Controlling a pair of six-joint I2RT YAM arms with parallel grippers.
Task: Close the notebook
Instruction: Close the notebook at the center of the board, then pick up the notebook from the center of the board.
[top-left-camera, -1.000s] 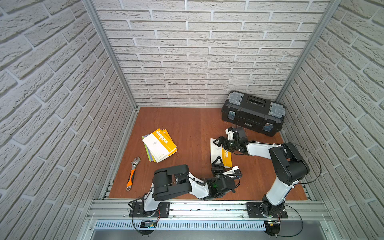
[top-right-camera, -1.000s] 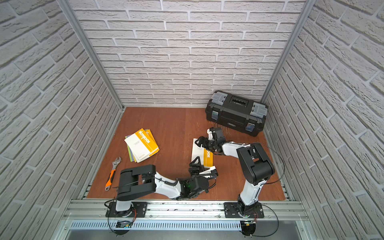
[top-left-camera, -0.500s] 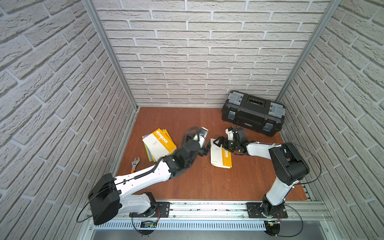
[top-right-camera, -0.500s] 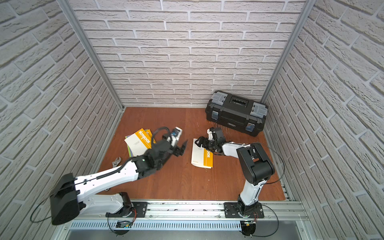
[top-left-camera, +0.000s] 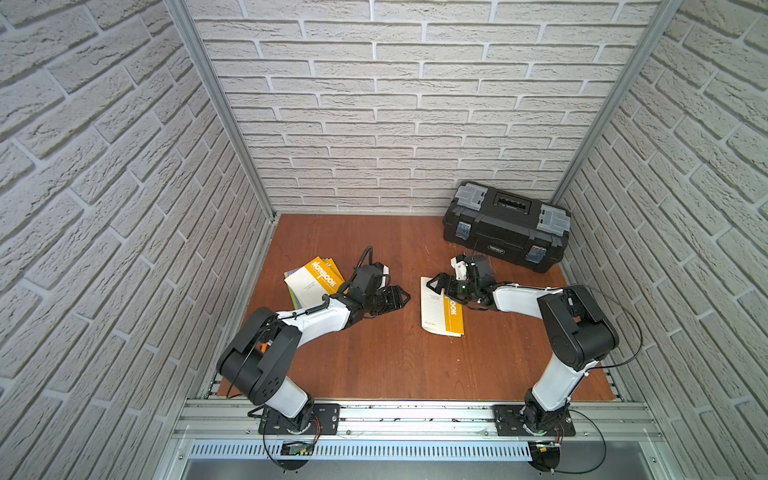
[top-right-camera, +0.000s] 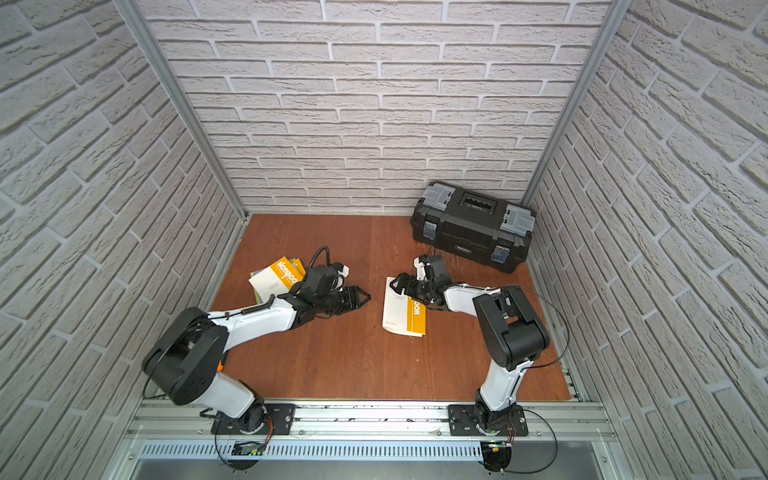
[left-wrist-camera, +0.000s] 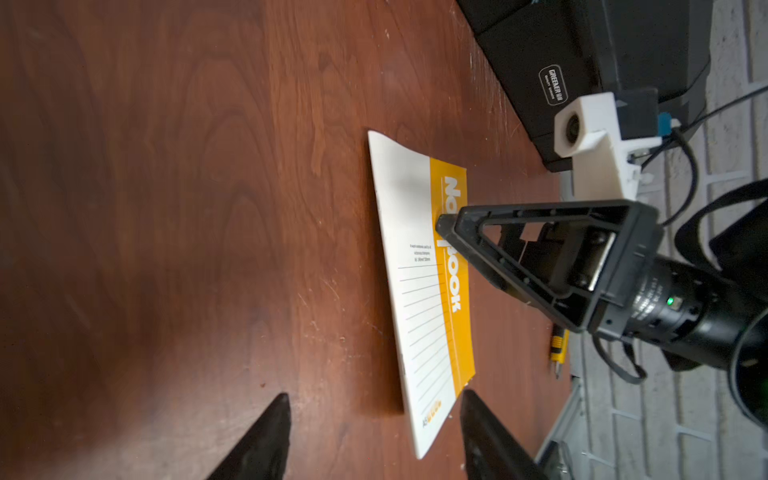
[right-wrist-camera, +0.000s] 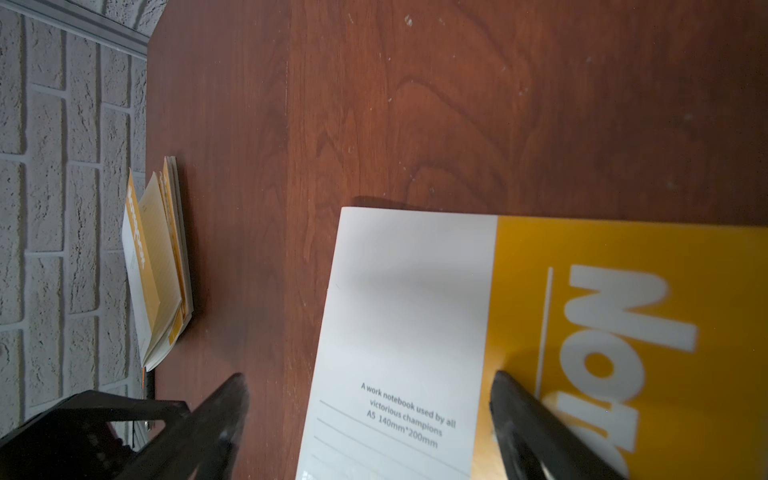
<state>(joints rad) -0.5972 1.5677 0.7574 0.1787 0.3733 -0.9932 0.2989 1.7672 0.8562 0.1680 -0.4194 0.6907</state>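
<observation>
A: Where's the notebook?
B: Closed, flat on the wood-grain bench, just off centre toward 3 o'clock. It has a smooth white cover with a yellow band.
A: And the arms?
B: The right pincer is spread over its 12 o'clock end, one tapered black tip at the yellow. The left pincer, at its 9 o'clock, stands apart and empty.

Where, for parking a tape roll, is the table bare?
Bare: the front of the brown wooden table, before the white-and-orange notebook; its back, between black plastic toolbox and orange notebook stack. Crowded: the middle, left arm and right arm flanking that notebook.
</observation>
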